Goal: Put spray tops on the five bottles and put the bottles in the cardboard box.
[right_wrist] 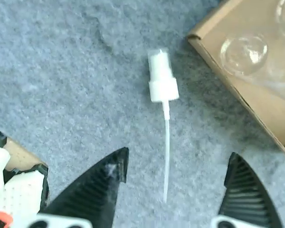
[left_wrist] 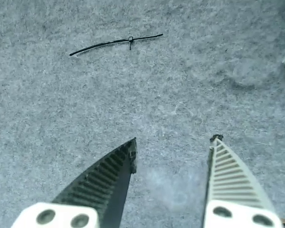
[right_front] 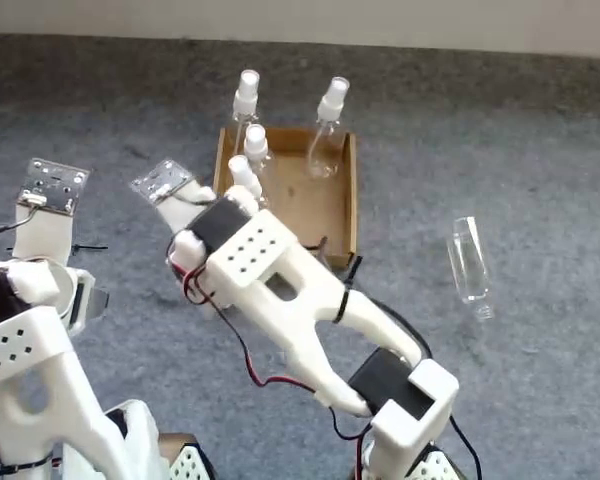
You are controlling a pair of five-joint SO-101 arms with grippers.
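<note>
Counter (right_front: 540, 140): covered edge to edge in grey, felt-like fabric with a short, mottled nap. It lies flat, with faint lighter and darker patches, seen up close in the left wrist view (left_wrist: 57, 123) and the right wrist view (right_wrist: 57, 52).

Cable tie (left_wrist: 116, 42): one, black and thin, lying loose and flat on the fabric. It is slightly bowed, with a small knot-like head partway along and a short stub crossing there.

Far side, high view: the grey fabric ends at a pale, plain band (right_front: 380, 18). Cannot tell whether it is wall or board.
</note>
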